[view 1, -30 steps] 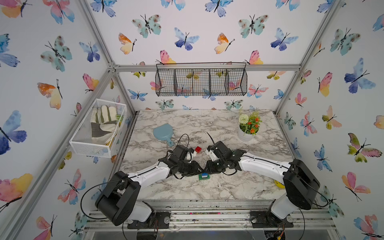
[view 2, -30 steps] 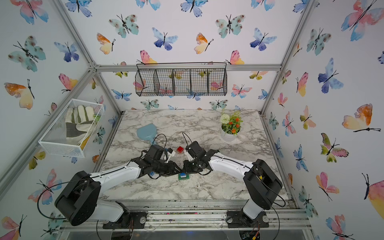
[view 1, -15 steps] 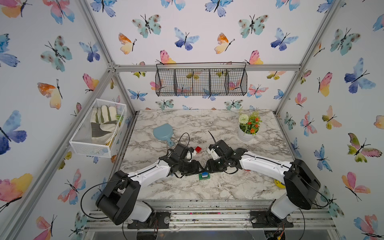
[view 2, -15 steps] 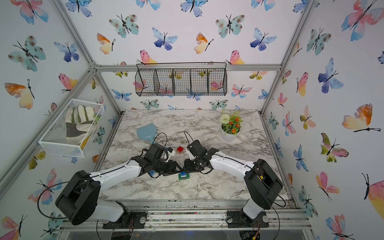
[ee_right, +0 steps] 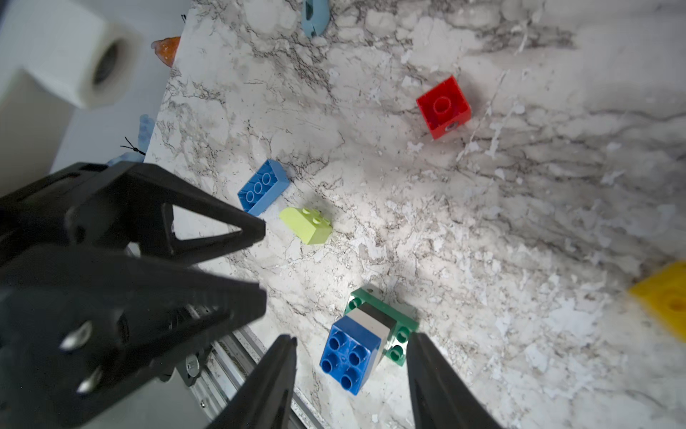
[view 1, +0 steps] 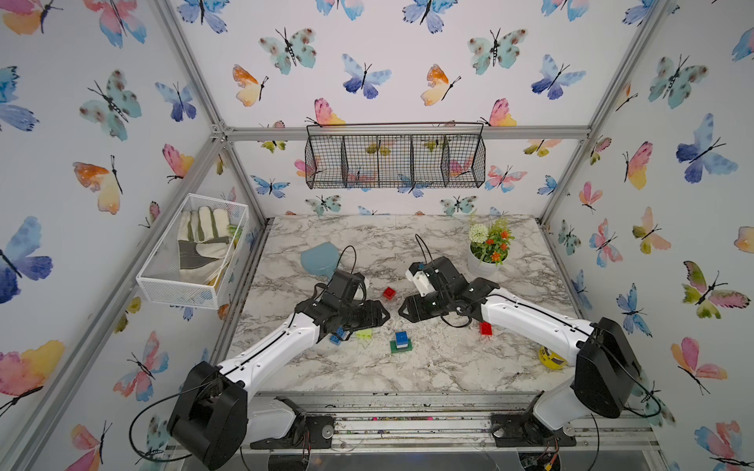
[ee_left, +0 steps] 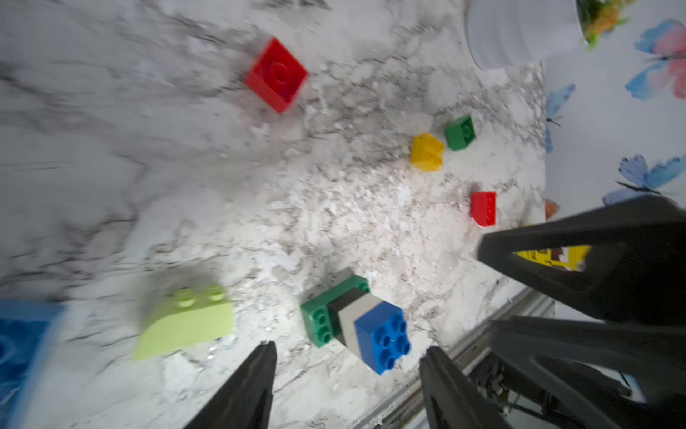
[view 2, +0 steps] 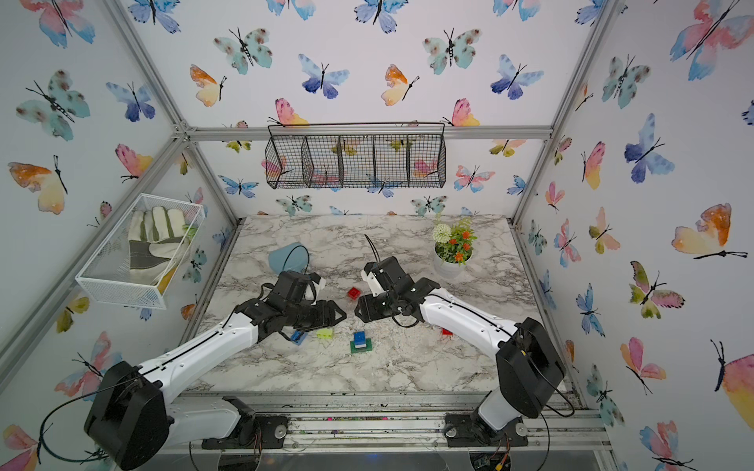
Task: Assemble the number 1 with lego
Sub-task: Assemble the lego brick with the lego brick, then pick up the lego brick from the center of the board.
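Ok so neither claw has hold of anything. The left gripper (view 1: 384, 316) and the right gripper (view 1: 403, 311) hang over the middle of the marble table (view 1: 387, 232), tips pointed at each other, near but not touching. Both have their jaws partway apart with nothing but air between them. You can see it best from the wrist cameras. The left one's black fingers (ee_left: 256, 379) stand well apart, and so do the right one's fingers (ee_right: 434, 379), and no brick sits in either gap.

The lego they're building, the little stack (view 1: 401, 341), stands upright by itself on the table. It's toward the front edge from the two tips and clear of both. It goes green base, then black, then white, then a blue square brick on top with the studs up.

The rest is loose bricks:
- The lime sloped brick (view 1: 364, 333) lies just left of the stack.
- The blue oblong brick (ee_right: 263, 187) is next to the lime one, hollow side up, and in a top view it's half tucked under the left gripper.
- The red square brick (view 1: 389, 292) sits further back, between the two wrists, also hollow side up.
- A second red brick (view 1: 485, 328) is right beside the right arm.
- From the left wrist camera there's also a yellow brick (ee_left: 427, 152) and a small green brick (ee_left: 460, 132) side by side, further back than that second red one.
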Robot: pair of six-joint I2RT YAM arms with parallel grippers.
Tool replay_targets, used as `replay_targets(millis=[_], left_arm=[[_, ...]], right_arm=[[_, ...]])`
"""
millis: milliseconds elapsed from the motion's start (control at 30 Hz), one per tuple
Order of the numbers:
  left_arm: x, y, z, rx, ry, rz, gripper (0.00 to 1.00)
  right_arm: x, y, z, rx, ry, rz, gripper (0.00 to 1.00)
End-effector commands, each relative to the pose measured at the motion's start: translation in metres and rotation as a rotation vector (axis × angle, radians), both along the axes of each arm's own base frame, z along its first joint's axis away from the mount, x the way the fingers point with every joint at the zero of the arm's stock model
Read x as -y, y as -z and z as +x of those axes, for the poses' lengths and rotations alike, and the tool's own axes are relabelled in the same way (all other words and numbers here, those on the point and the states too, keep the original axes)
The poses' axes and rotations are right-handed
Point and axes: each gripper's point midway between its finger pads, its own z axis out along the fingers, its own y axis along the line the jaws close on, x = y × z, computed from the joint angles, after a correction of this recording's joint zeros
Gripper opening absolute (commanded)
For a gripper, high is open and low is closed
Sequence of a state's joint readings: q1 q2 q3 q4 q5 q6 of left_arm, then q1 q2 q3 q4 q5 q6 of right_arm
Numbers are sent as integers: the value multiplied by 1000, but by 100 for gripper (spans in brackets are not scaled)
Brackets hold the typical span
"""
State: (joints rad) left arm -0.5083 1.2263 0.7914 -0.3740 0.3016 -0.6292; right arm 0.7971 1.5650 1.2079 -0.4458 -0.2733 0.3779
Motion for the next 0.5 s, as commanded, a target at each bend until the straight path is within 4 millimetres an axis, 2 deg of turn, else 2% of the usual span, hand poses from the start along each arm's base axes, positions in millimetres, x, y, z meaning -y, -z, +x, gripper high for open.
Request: replay_targets(millis=[0, 67, 200, 300, 467], left_arm=[[-50, 2, 7, 18, -220, 59, 68], [-70, 3, 8, 11, -315, 72, 68], [-104, 5, 3, -1, -477, 63, 68], [-126, 3, -1, 15, -605, 41, 69], [-144, -4, -7, 70, -711, 14, 69]], right_arm=[[-5, -9, 12, 159, -185, -91, 54], [-13, -8, 11, 197, -287, -112, 54], [-39, 3, -11, 335, -538, -148, 54], [-59, 15, -20, 426, -638, -184, 54], [-86, 47, -36, 390, -740, -255, 55]])
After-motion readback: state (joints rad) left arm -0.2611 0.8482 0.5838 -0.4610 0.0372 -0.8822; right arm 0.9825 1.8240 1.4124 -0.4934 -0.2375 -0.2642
